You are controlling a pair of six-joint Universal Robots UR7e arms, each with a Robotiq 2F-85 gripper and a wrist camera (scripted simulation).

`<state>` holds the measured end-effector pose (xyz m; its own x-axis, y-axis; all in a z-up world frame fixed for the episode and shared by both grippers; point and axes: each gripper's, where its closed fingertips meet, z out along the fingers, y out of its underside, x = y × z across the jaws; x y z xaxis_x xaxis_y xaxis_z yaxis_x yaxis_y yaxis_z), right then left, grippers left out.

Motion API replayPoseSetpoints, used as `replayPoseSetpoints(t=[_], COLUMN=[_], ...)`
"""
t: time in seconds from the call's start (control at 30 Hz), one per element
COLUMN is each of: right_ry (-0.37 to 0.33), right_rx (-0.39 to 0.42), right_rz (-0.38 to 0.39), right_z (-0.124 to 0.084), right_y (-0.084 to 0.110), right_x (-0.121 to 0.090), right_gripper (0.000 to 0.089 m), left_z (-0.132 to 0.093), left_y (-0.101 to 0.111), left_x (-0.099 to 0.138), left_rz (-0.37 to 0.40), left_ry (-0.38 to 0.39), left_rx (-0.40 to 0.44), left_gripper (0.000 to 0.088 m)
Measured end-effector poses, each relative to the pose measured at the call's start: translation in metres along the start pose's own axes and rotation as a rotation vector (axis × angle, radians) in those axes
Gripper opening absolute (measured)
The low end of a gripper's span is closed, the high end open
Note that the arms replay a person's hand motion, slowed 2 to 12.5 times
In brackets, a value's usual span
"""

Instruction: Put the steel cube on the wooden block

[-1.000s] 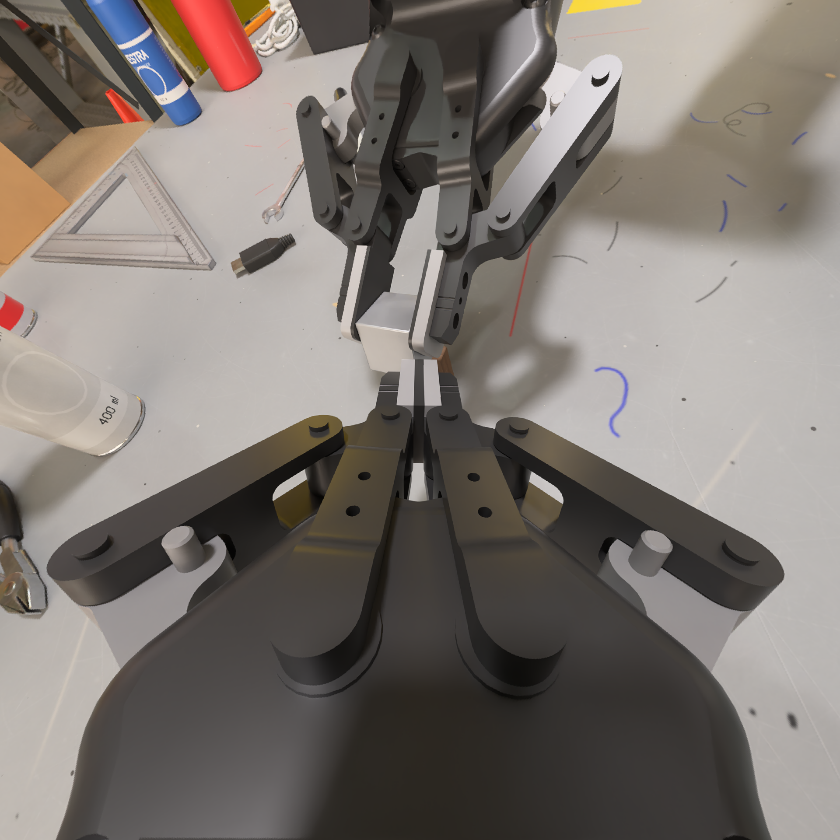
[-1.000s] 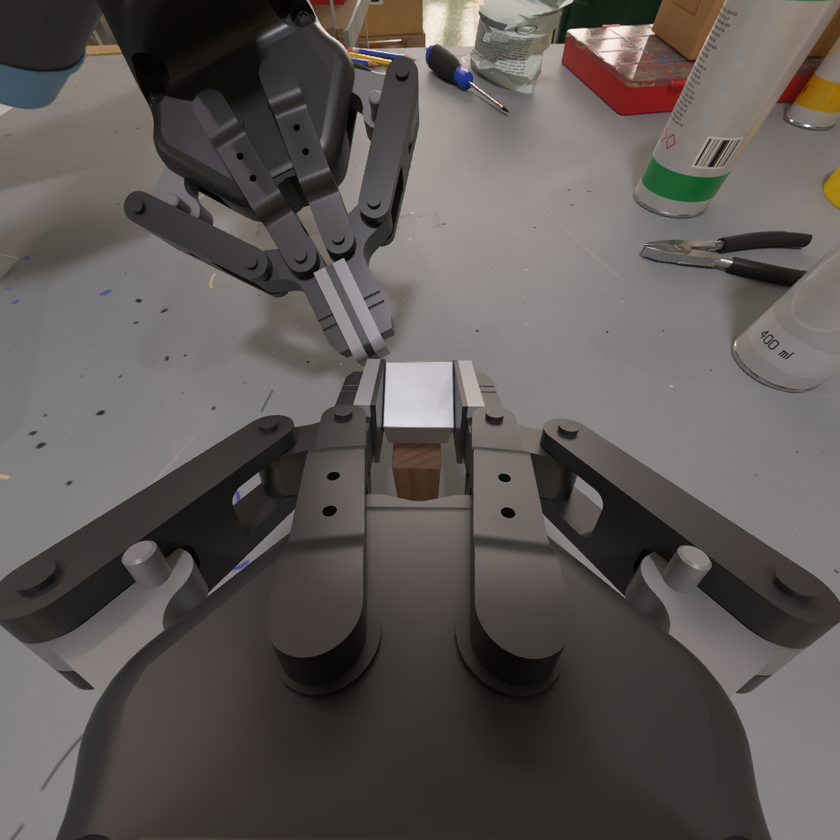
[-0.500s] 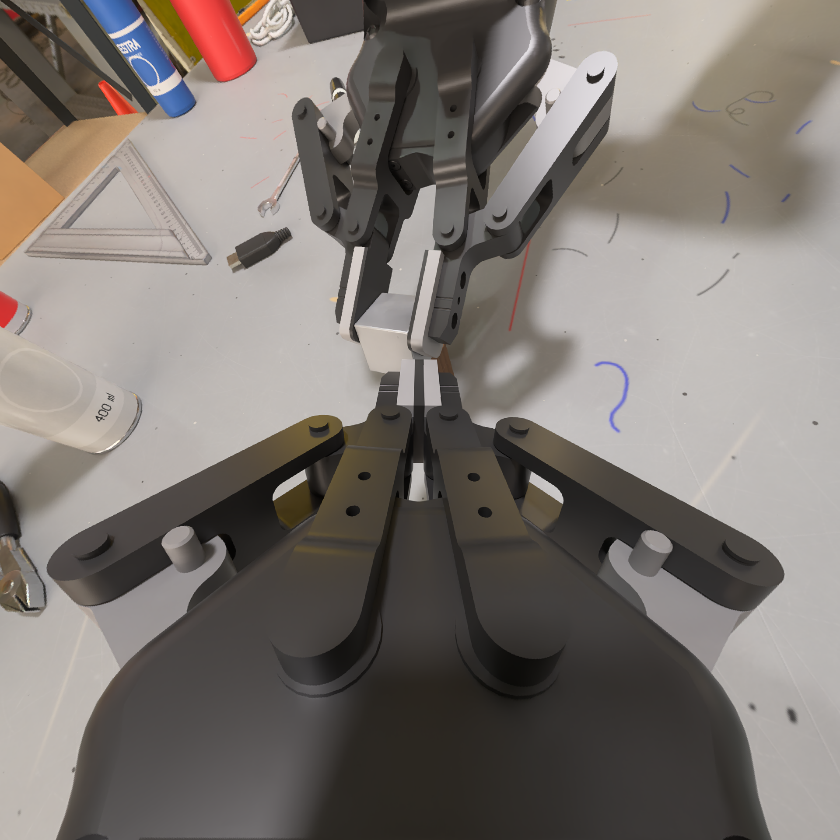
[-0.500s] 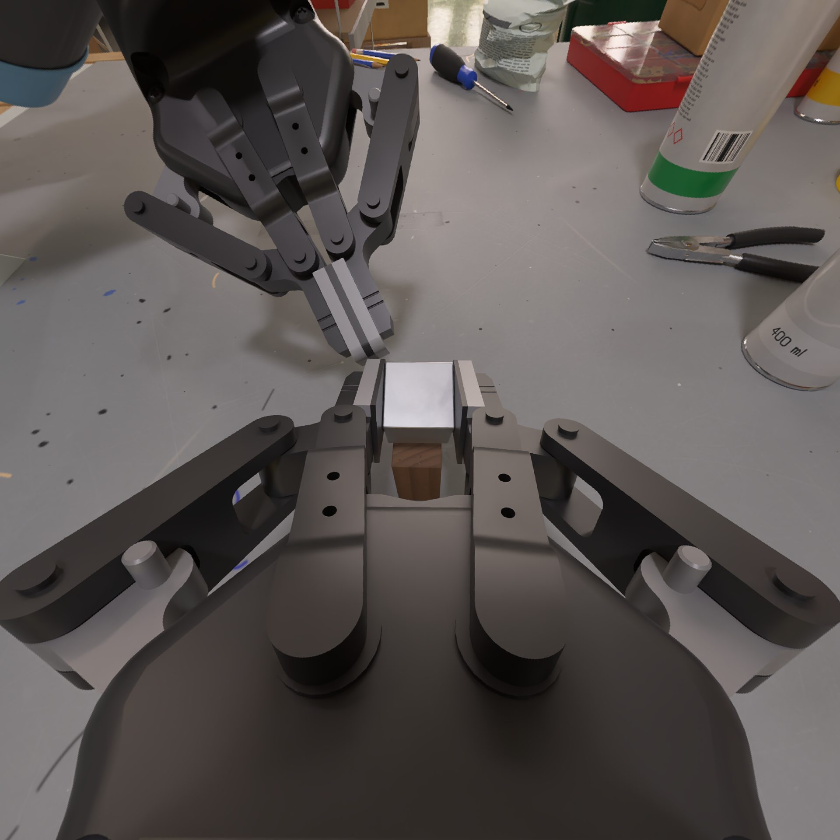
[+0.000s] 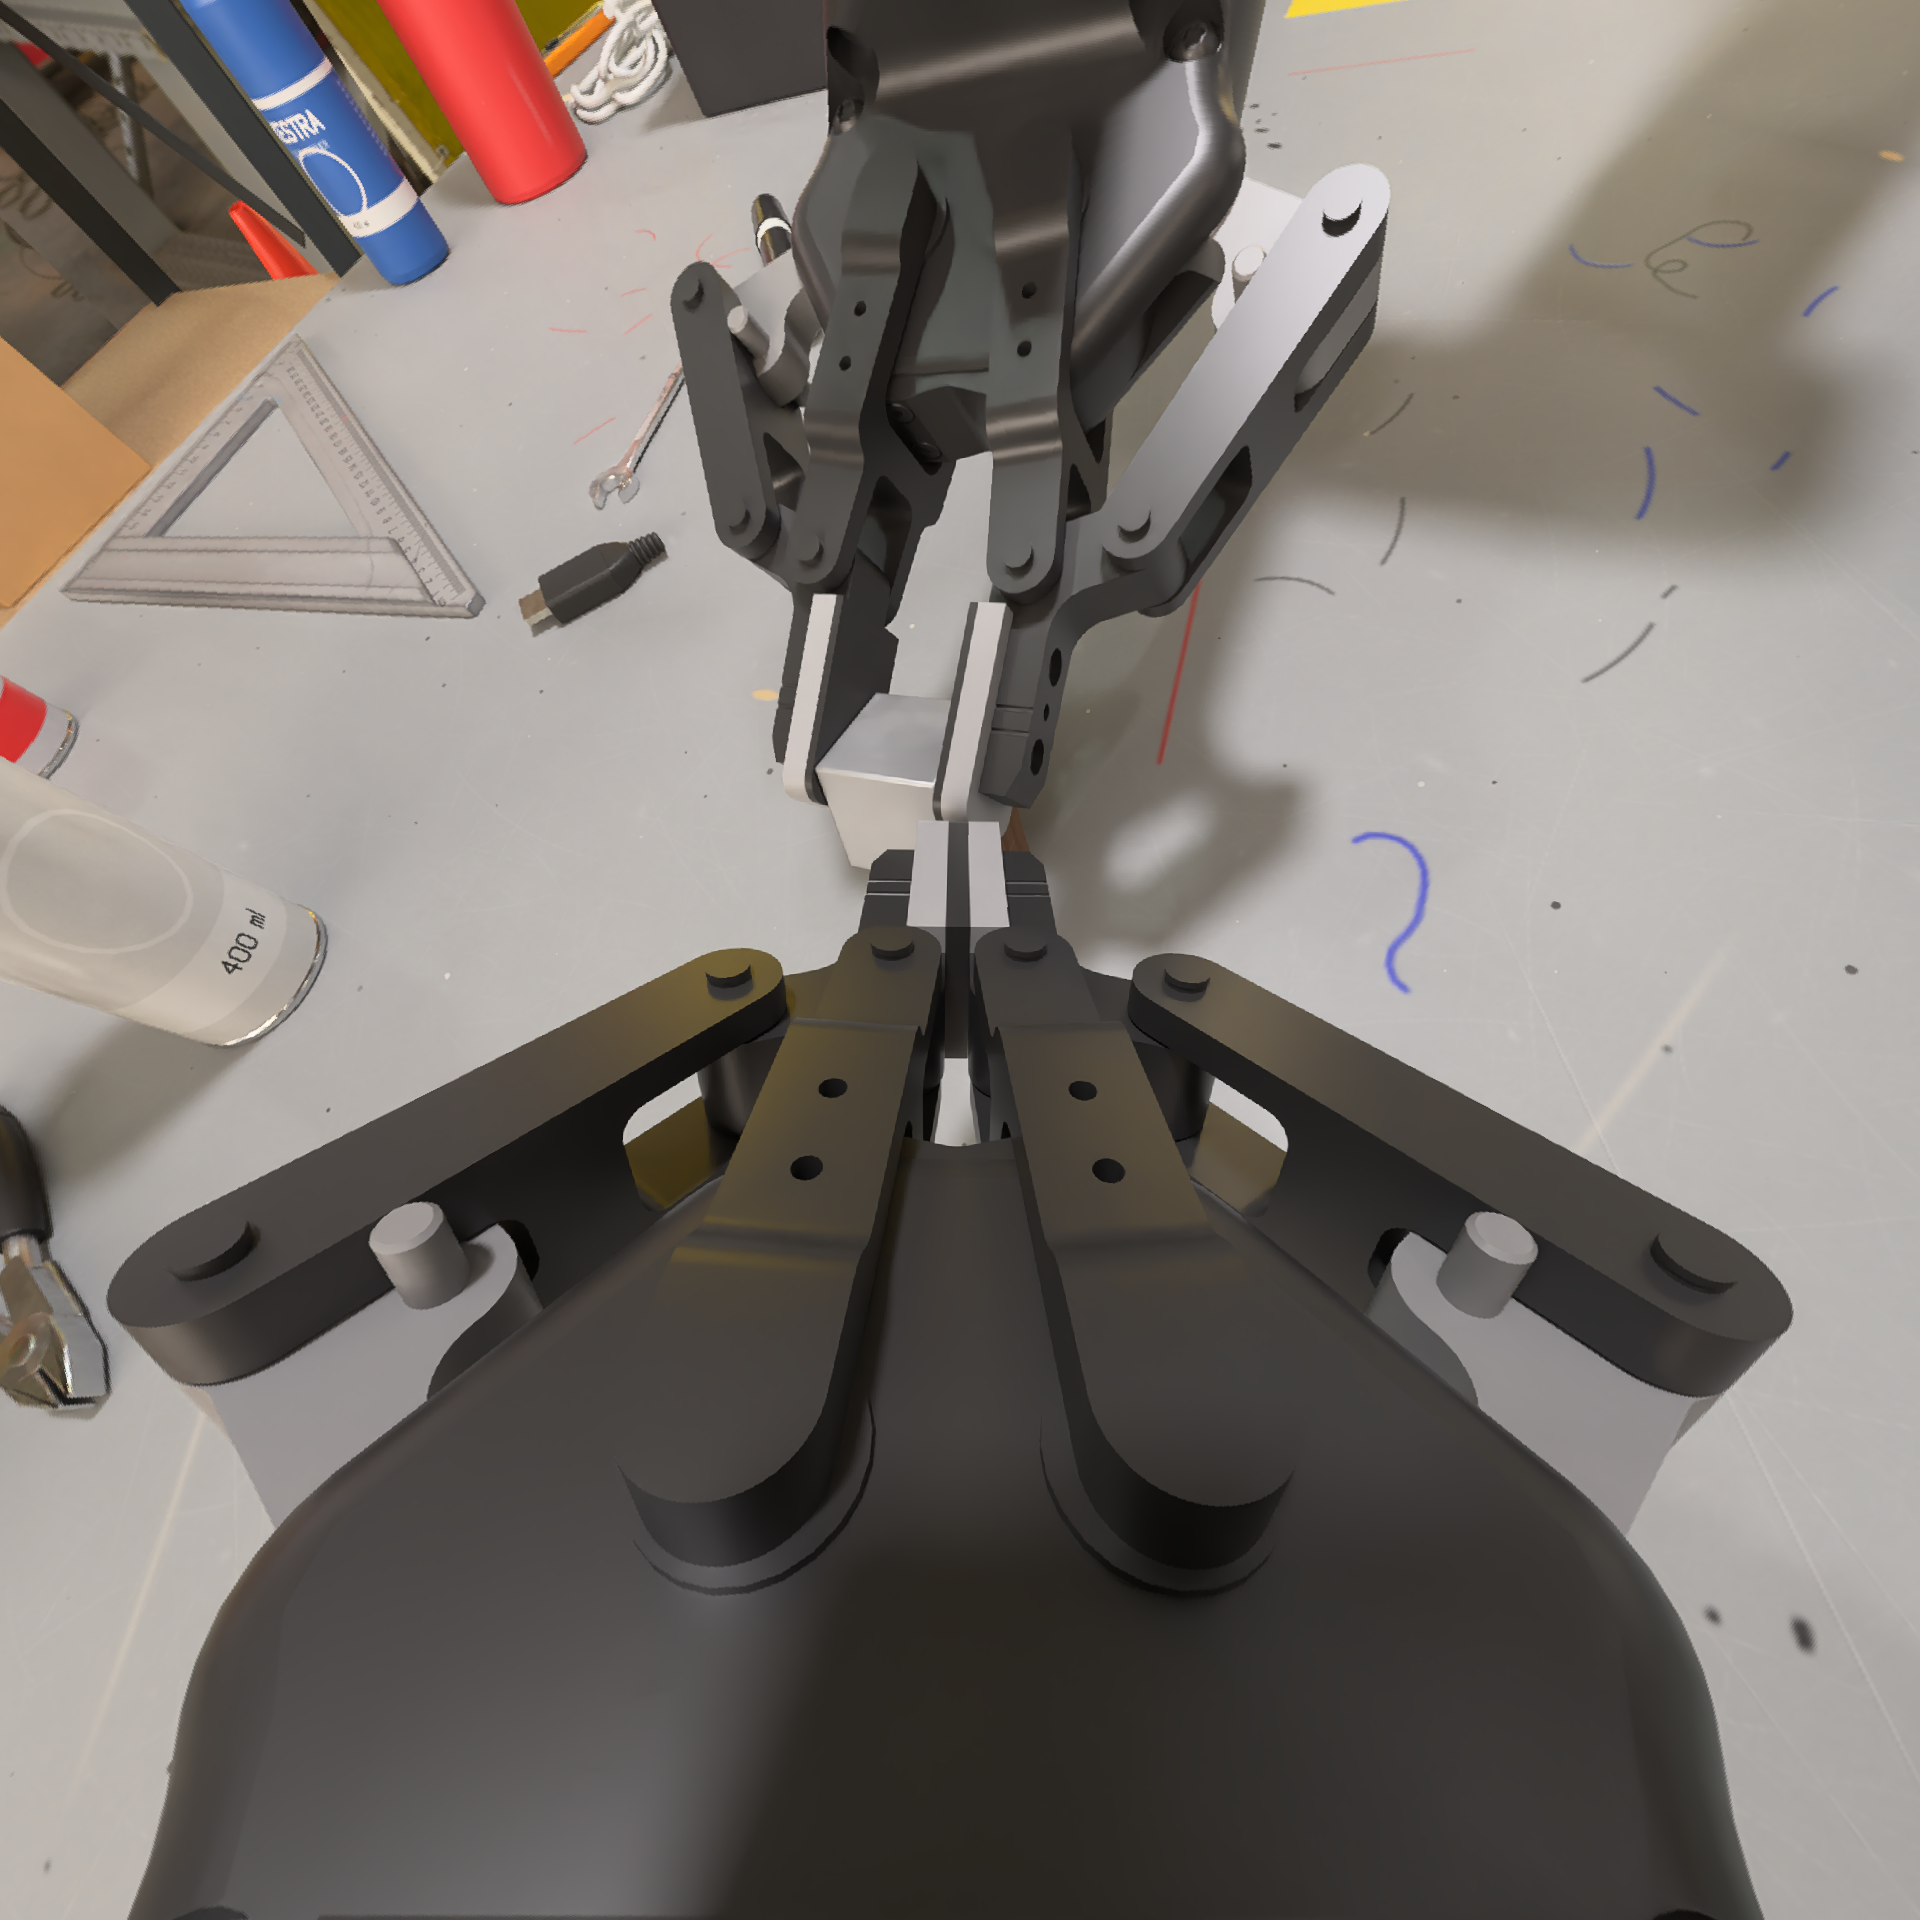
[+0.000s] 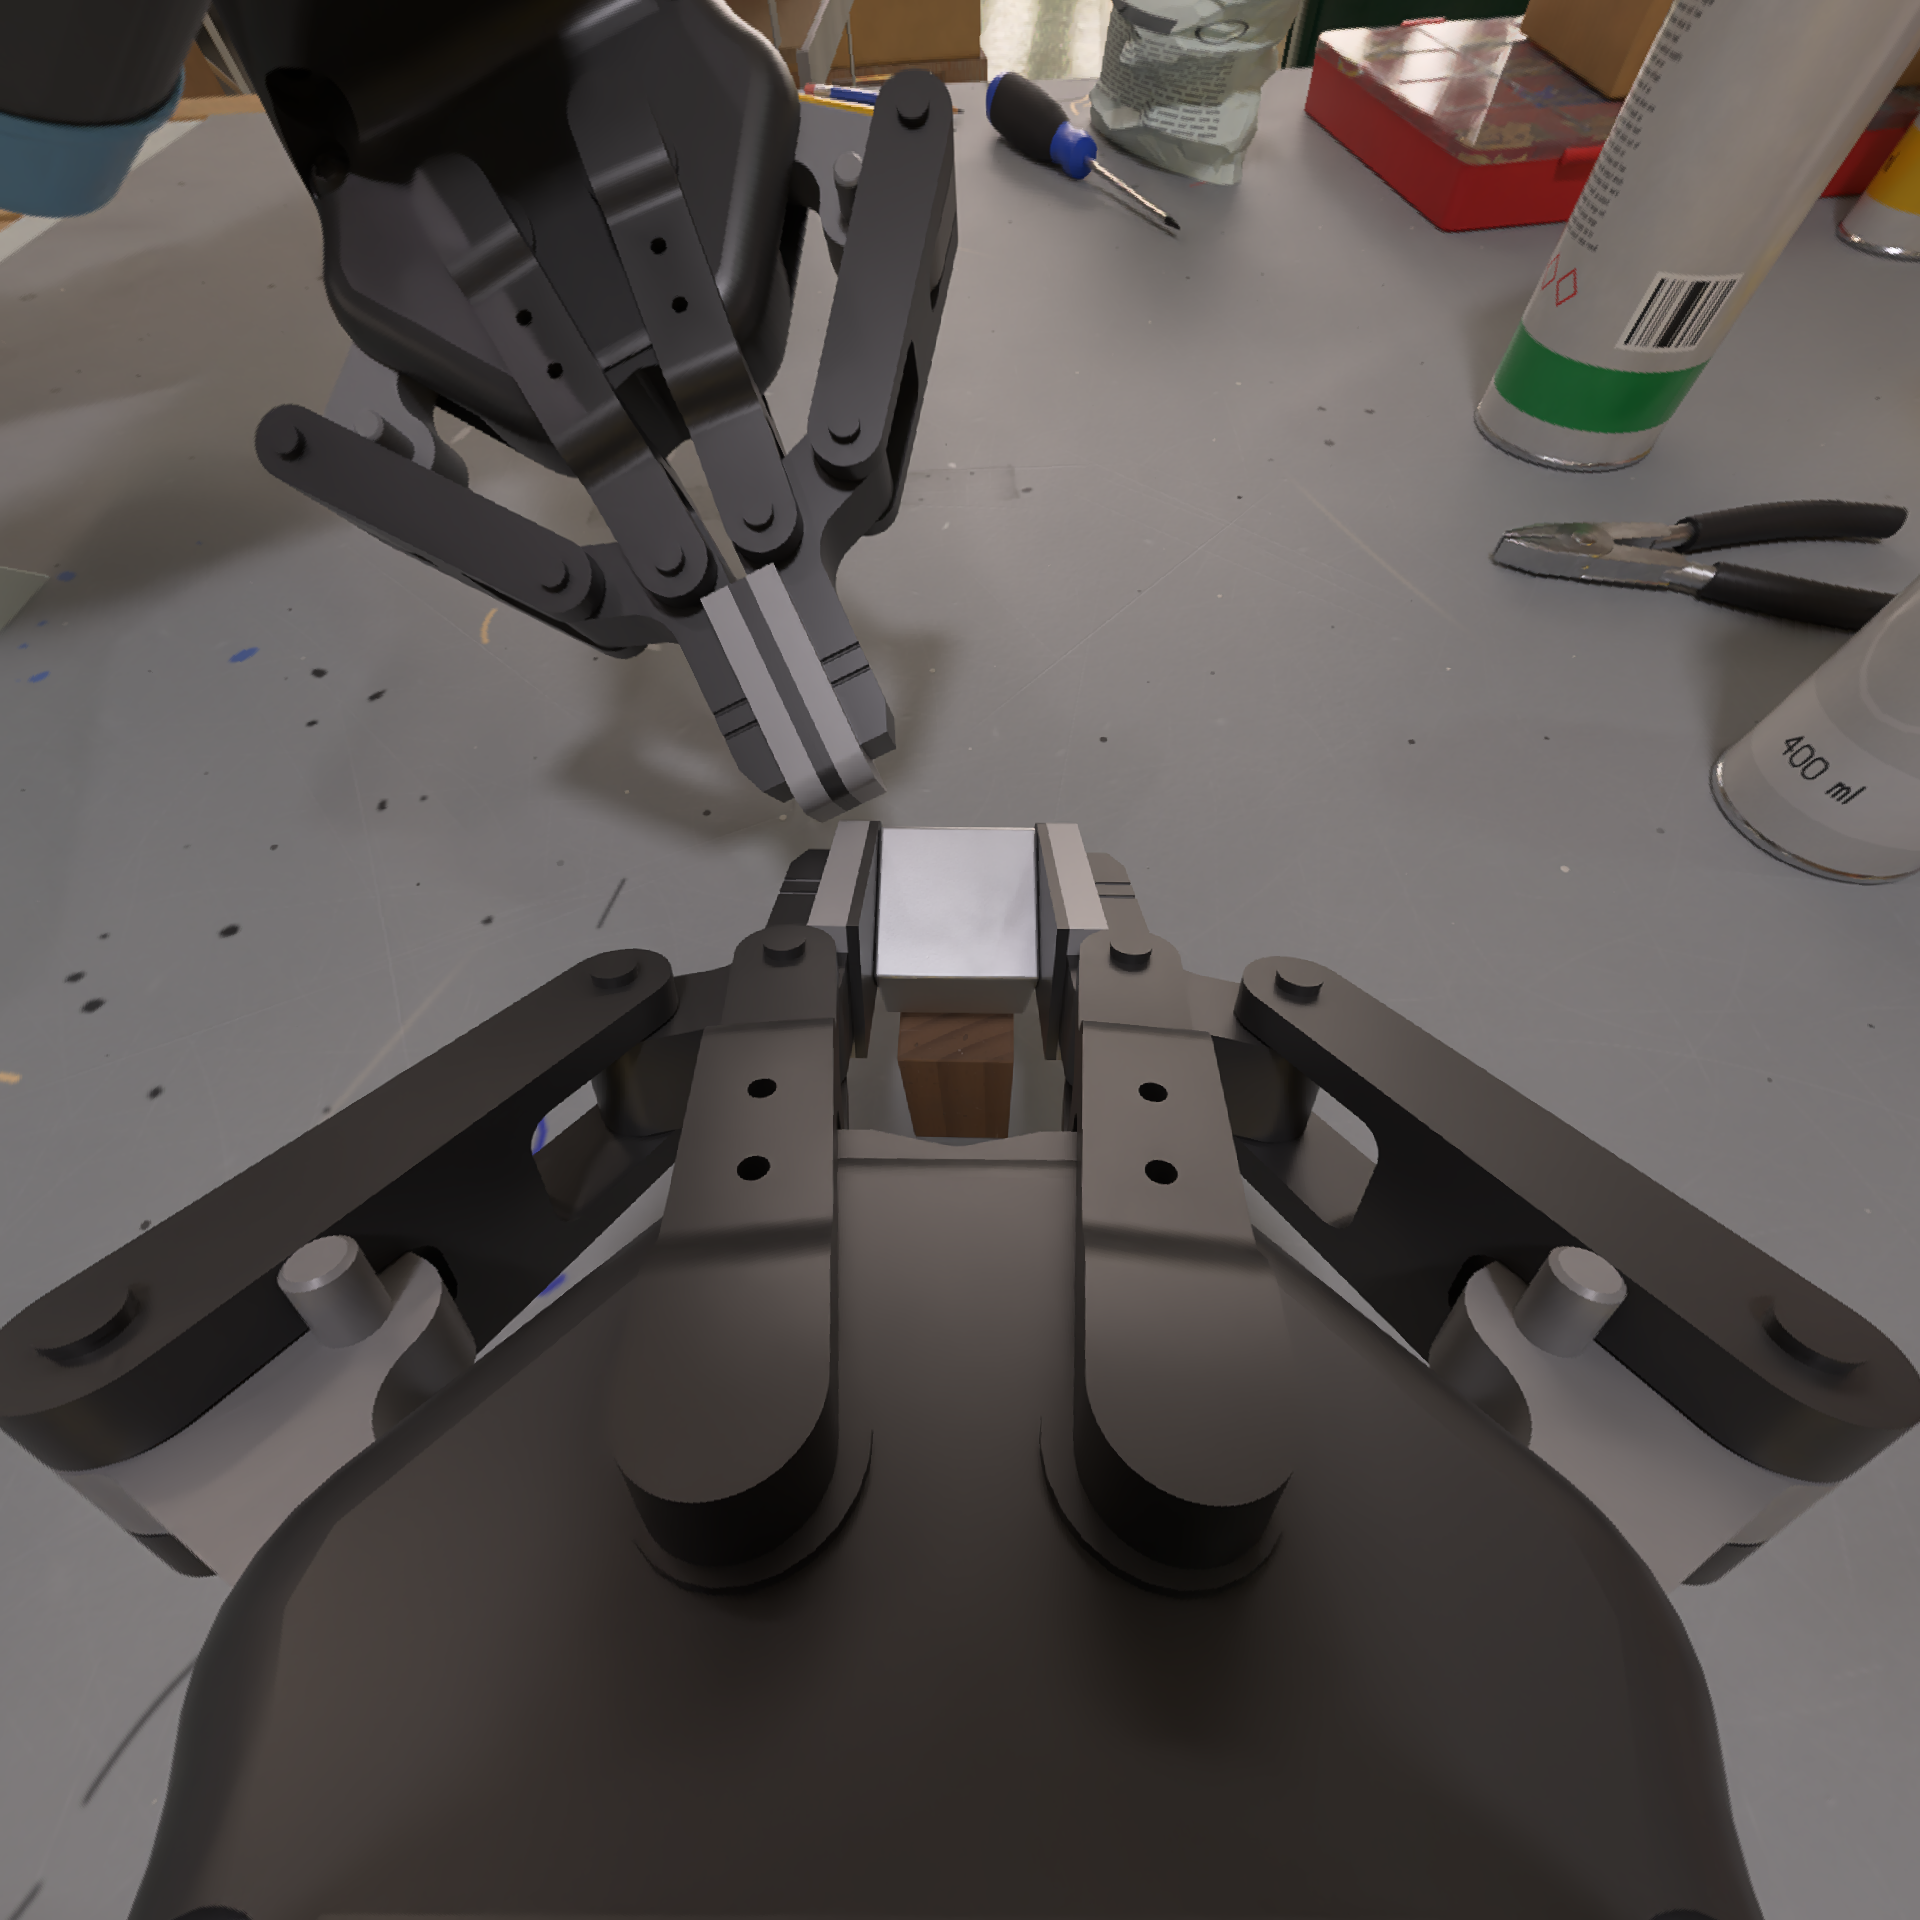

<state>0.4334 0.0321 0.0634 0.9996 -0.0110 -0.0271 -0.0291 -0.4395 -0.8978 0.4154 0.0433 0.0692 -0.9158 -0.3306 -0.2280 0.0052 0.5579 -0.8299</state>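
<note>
Right claw (image 6: 957, 883): clamped on the shiny square steel cube (image 6: 957, 906), one pale pad flat against each side face; seen from the far side in the left wrist view (image 5: 883, 717).
Steel cube: held level between the pads, directly above the small brown wooden block (image 6: 956, 1075); whether its underside touches the block's top, cannot tell.
Wooden block: upright on the grey paint-flecked counter (image 6: 1299, 644), showing in the gap behind the cube; only a brown sliver (image 5: 1018, 831) visible in the left wrist view.
Left claw (image 5: 958, 883): pads pressed together, nothing between them; tips just beside the cube's far-left corner, apart from it, tilted down toward the counter (image 6: 821, 748).
Right of the cube, right wrist view: black-handled pliers (image 6: 1704, 561), white can with a green band (image 6: 1621, 343), clear can standing near the edge (image 6: 1839, 769).
Far side, right wrist view: blue-and-black screwdriver (image 6: 1070, 140), red flat tin (image 6: 1455, 114).
Left side, left wrist view: grey triangular set square (image 5: 281, 509), black plug (image 5: 587, 582), small spanner (image 5: 634, 447), blue cylinder (image 5: 332, 145), red cylinder (image 5: 488, 94).
</note>
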Motion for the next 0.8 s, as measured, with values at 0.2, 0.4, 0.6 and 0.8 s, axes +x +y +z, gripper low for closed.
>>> replayPoseSetpoints(t=[0.2, 0.4, 0.6, 0.8], right_ry=[0.009, 0.008, 0.006, 0.014], right_rx=[-0.018, -0.022, -0.022, -0.039], right_rz=[-0.012, -0.014, -0.011, -0.013], right_z=[0.002, 0.0024, 0.0028, 0.0036], right_y=[0.0026, 0.0029, 0.0029, 0.0035], right_x=[0.0002, -0.0005, -0.0002, 0.0003], right_gripper=[0.0255, 0.0255, 0.0255, 0.0255], left_z=[0.0002, 0.0, -0.0002, 0.0015], left_y=[0.0013, 0.0019, 0.0033, 0.0081], left_x=[0.0001, 0.0007, 0.0008, 0.0008], left_rz=[0.006, 0.0, -0.012, -0.024], left_ry=[-0.004, 0.004, 0.011, 0.018], left_rx=[-0.009, -0.012, -0.017, -0.041], left_gripper=[0.0, 0.0, 0.0, 0.0018])
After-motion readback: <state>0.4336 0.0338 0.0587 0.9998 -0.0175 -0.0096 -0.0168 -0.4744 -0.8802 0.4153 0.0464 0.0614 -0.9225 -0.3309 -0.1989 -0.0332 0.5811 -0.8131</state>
